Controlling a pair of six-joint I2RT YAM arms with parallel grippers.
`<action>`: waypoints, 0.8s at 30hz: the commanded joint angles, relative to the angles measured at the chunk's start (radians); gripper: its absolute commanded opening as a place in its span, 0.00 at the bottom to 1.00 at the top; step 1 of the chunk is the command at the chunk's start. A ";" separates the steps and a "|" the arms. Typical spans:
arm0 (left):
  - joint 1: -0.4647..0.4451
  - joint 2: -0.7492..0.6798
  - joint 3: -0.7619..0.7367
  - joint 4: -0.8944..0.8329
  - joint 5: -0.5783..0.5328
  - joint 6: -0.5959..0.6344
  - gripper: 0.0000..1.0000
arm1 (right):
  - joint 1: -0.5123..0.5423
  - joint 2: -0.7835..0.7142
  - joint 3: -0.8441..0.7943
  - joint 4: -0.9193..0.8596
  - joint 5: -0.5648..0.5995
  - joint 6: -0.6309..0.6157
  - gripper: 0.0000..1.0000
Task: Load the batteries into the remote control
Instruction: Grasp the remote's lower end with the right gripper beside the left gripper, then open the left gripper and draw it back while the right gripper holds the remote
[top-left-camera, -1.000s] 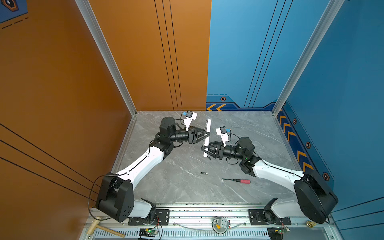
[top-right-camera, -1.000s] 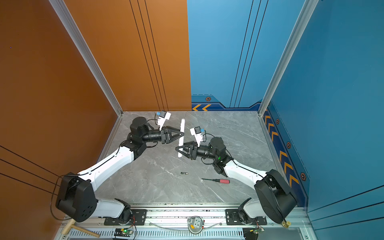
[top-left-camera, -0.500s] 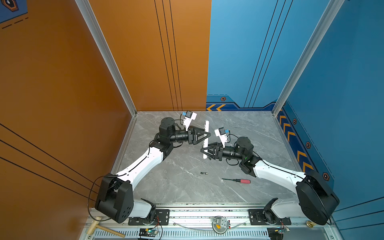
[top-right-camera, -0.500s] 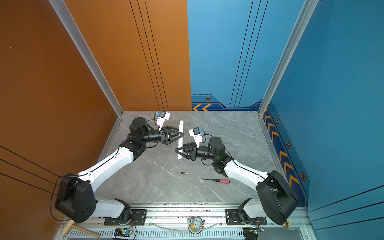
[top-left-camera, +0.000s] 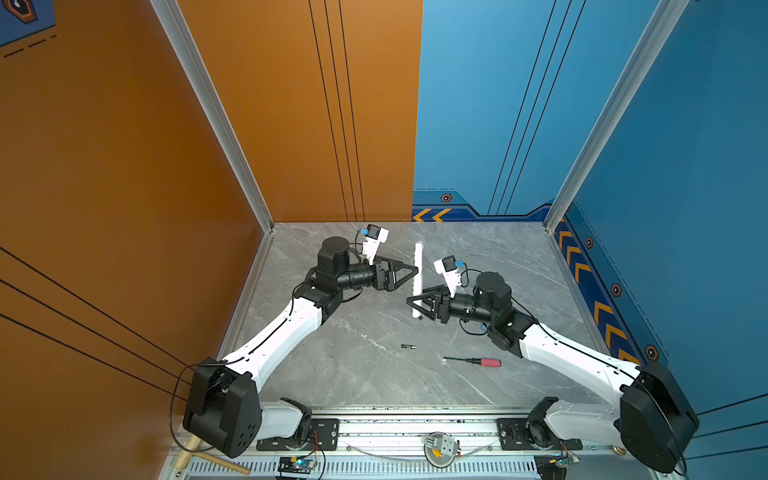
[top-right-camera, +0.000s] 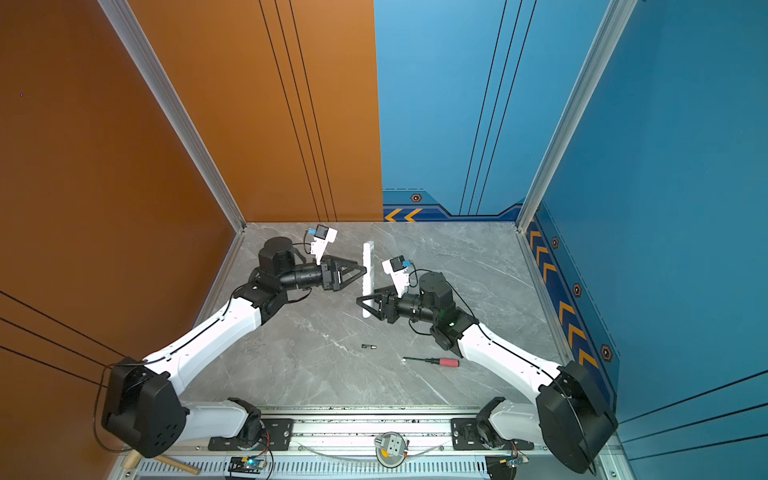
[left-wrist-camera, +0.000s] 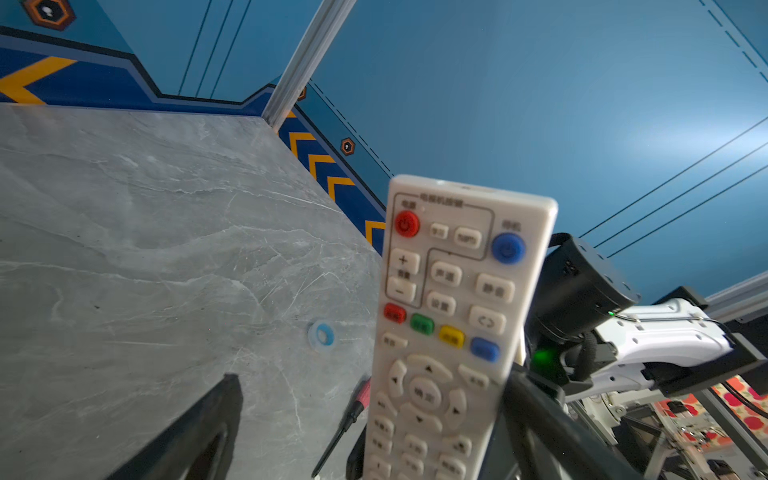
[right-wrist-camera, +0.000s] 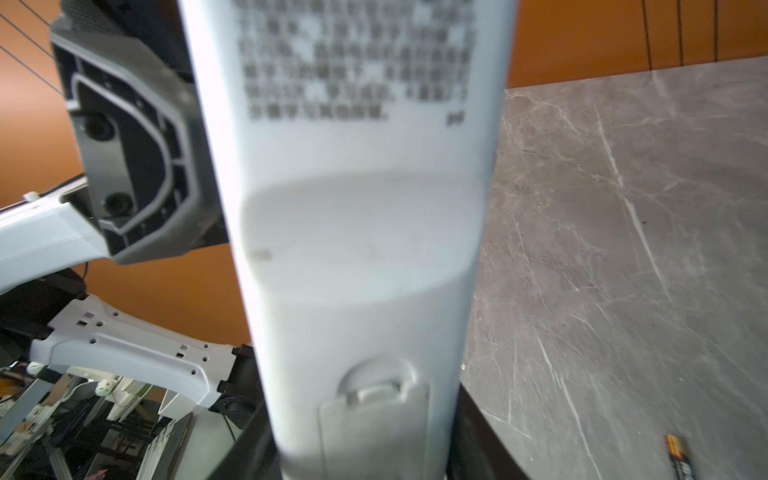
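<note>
Looking down in both top views, we find the remote control standing on end near the middle of the grey table, toward the far side. The right gripper reaches in from the right and is clamped on its lower end. The left gripper comes in from the left at mid-height, jaws spread wide, with its tips just beside the remote's left edge. One battery lies flat on the table, nearer than the remote and well apart from it. A red-handled screwdriver lies to the battery's right. The second top view gives the same layout: remote control, battery, screwdriver.

From the left wrist we face the remote's button side, with its red and blue round buttons uppermost. The left gripper stands agape. One of its fingers is clear of the remote, and the other sits close against the opposite edge, though we cannot tell if it touches. The screwdriver shows behind.

From the right wrist we see the remote's white back, with its battery cover in place. The right gripper pinches the remote from both sides, and the battery lies on the table beyond.
</note>
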 joint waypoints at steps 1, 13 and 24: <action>0.003 -0.049 -0.021 -0.072 -0.108 0.033 0.98 | 0.016 -0.063 0.039 -0.153 0.121 -0.086 0.00; -0.041 -0.218 -0.049 -0.209 -0.255 0.010 0.98 | 0.100 -0.179 0.078 -0.480 0.406 -0.225 0.00; -0.093 -0.297 -0.022 -0.343 -0.428 -0.009 1.00 | 0.214 -0.205 0.113 -0.570 0.639 -0.288 0.00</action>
